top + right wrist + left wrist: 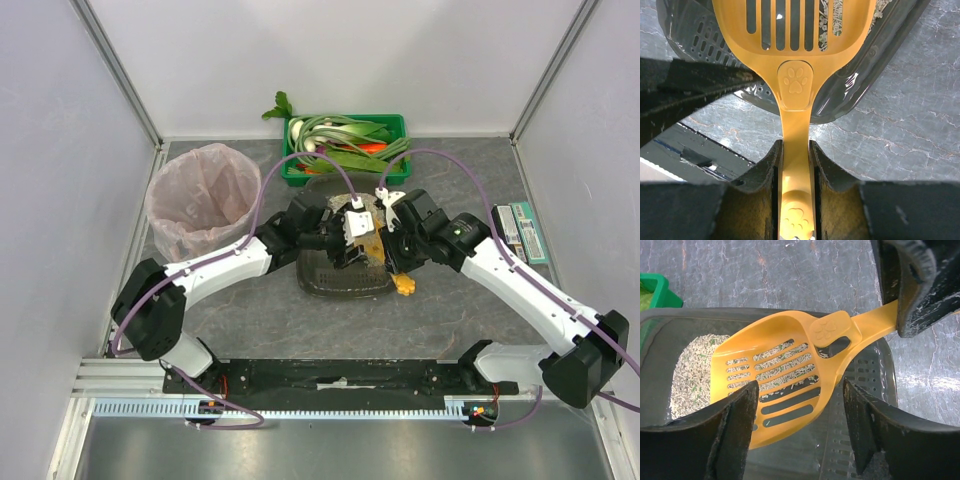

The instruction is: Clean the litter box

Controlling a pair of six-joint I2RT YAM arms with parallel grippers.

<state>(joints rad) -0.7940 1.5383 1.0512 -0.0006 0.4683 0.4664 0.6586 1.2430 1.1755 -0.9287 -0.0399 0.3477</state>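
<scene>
The dark grey litter box [335,283] sits mid-table, tilted, with pale pellet litter [692,360] heaped at one end and its perforated floor [865,390] bare at the other. A yellow slotted scoop [790,370] hangs over the box with some pellets showing through its slots. My right gripper [796,150] is shut on the scoop's handle [796,190], just outside the box rim [880,45]. In the overhead view the handle's end [405,285] sticks out below the right gripper [392,255]. My left gripper [800,405] is open above the box, its fingers [735,430] either side of the scoop's edge, touching nothing I can see.
A round bin with a pink liner [200,195] stands at the left. A green crate of vegetables [345,140] sits behind the box, its corner [655,287] showing in the left wrist view. A flat packet [522,232] lies at the right wall.
</scene>
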